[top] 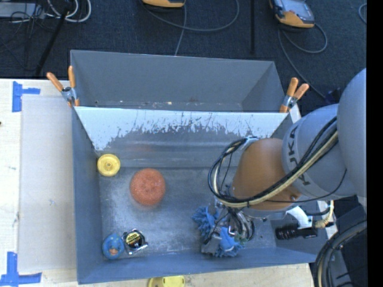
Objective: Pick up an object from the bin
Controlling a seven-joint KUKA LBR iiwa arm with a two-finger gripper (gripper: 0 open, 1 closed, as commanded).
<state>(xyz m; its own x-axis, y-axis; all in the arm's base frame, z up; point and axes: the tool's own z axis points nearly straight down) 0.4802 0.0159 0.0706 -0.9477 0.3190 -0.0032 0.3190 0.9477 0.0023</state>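
The gripper [230, 235] sits low in the lower right corner of the grey bin [173, 142], on a blue ruffled cloth thing [207, 219]. Whether it is open or closed cannot be told. Well apart to the left lie an orange ball [147, 187] and a yellow disc [108, 165].

Place: robotics lab
Rig: grey cable-draped robot arm [341, 130] over grey metal bin [87, 178]
Floor: dark carpet [119, 28] strewn with black cables [251, 28]
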